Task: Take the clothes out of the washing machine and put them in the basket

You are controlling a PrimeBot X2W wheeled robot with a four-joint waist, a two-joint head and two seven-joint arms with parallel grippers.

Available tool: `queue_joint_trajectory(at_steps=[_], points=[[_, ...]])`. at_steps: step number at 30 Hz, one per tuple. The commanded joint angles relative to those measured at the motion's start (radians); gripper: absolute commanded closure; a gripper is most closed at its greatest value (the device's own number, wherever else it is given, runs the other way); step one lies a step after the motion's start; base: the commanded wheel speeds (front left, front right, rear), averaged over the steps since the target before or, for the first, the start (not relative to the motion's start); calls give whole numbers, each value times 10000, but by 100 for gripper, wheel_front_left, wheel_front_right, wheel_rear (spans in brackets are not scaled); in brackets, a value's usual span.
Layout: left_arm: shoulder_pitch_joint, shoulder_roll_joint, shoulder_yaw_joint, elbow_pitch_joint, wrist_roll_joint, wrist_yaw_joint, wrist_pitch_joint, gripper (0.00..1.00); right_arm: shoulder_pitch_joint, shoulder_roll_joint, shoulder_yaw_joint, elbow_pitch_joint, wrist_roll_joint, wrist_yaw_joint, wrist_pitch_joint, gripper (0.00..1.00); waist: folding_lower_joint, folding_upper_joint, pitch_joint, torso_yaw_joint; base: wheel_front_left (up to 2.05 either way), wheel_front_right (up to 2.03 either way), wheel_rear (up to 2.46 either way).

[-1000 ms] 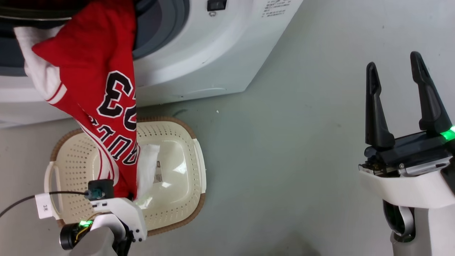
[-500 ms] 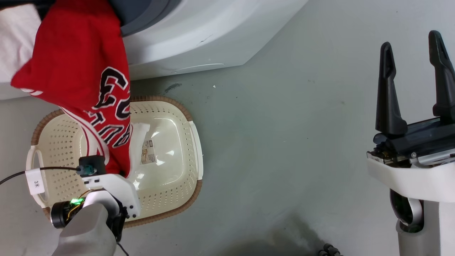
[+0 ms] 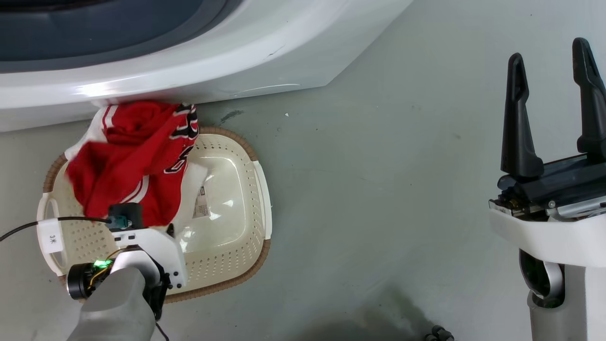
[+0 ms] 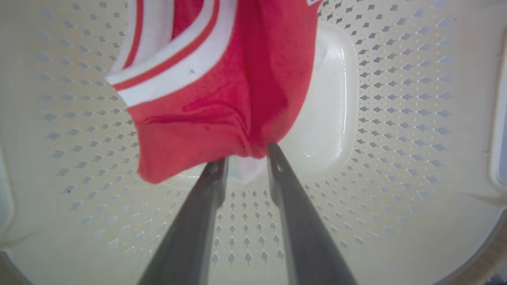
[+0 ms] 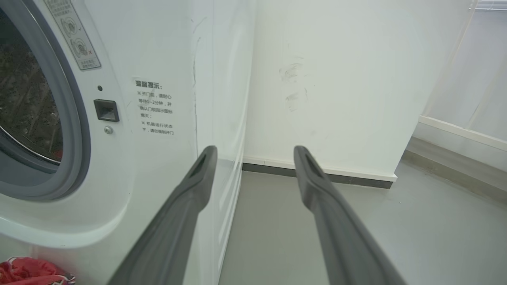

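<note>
Drop-off stage, prob. Letting go of fold of red clothes (image 3: 132, 156) w/ left gripper (image 4: 245, 158), fingers (image 4: 279, 170) about half open & still opening, tips over basket (image 3: 227, 265) interior. Bunched over basket's corner nearest washing machine (image 3: 213, 61), some spilling across rim, approx half inside. Next: open wide, lift straight up, check no trim snagged on fingertips. Go slow, since loose fabric prob. drags along w/ the fingers. Holding right gripper (image 3: 548, 49) spread wide & empty, well apart over bare floor; no need for it here. Can't tell whether more clothes in drum (image 5: 27, 107).
</note>
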Motion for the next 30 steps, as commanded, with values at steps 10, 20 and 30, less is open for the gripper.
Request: queue_joint_trajectory(at_steps=[10,20,30], points=[[545,-172,-131,7,-56,100,-83,0,214,5,63,218,-33,-7,-20,0,-1,-1,-773,131,0,0,0],[1699,-640,-367,-178,180,-112,-827,0,1268,2,56,717,-290,-7,-20,0,-1,-1,-2822,612,0,0,0],[3806,-310,1123,-4101,1787,924,-871,0,2408,2,-207,1113,-527,-7,-20,0,-1,-1,-4627,1267,0,0,0]])
